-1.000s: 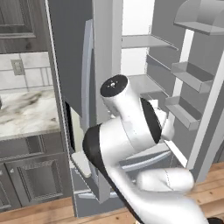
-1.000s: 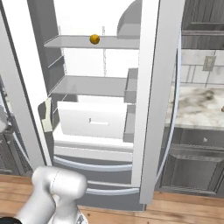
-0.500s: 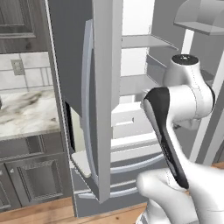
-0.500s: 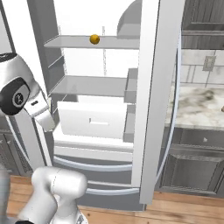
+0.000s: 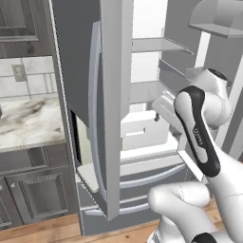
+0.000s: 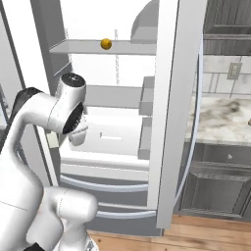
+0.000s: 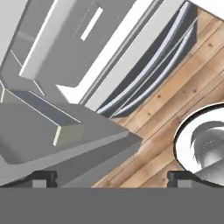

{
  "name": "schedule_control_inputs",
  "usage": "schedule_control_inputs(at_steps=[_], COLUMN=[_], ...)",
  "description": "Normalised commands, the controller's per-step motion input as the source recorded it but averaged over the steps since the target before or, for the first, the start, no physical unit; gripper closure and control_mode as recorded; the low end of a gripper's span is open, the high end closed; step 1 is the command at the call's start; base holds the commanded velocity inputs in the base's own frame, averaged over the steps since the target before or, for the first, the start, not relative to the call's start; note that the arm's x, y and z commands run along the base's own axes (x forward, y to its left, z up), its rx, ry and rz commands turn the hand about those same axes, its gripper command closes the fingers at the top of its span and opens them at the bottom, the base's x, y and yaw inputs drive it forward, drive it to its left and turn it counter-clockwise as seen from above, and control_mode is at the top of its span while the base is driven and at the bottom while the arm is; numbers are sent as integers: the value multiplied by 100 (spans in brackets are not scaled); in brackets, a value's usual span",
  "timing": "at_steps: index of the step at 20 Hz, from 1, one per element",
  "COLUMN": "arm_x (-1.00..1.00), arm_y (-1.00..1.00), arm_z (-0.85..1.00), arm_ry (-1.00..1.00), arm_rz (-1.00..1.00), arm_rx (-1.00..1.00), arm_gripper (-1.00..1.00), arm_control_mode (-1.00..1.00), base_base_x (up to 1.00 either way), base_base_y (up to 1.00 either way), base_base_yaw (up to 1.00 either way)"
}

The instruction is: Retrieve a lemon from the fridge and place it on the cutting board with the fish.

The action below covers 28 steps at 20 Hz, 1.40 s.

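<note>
Tall grey French-door fridge (image 6: 166, 122) stands open, white interior exposed. Small round yellow lemon (image 6: 106, 44) rests on the upper shelf (image 6: 78, 47) inside, well above the arm. Pincer (image 7: 112, 177) spread wide, holding nothing, facing down over the fridge's bottom drawers (image 7: 144, 74) and wooden floor (image 7: 175, 100).

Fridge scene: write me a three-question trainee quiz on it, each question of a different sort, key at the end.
1. True or false: the lemon lies on the top shelf of the open fridge.
2. Multiple choice: the tool is A) shut on the lemon, B) open and empty, C) shut on a door handle.
3. Fill in: in the hand view, the floor under the fridge drawers is made of ____.

Key: 1 true; 2 B; 3 wood.
</note>
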Motion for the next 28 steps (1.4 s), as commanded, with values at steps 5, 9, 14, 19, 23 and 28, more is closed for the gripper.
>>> schedule_control_inputs(at_steps=[5, 9, 14, 19, 23, 28], arm_x=[71, 59, 20, -20, -29, 23], arm_y=[0, 18, 46, 12, 9, 49], arm_z=[-17, 0, 0, 21, 26, 4], arm_ry=[-6, -1, -2, -13, -12, -2], arm_rz=[7, 1, 9, 8, 0, 0], arm_rx=[48, 37, 33, 27, 11, 0], arm_gripper=[-100, -100, -100, -100, -100, -100], arm_control_mode=[-100, -100, -100, -100, -100, -100], base_base_x=[0, 0, 0, 0, 0, 0], base_base_y=[0, 0, 0, 0, 0, 0], base_base_yaw=[0, 0, 0, 0, 0, 0])
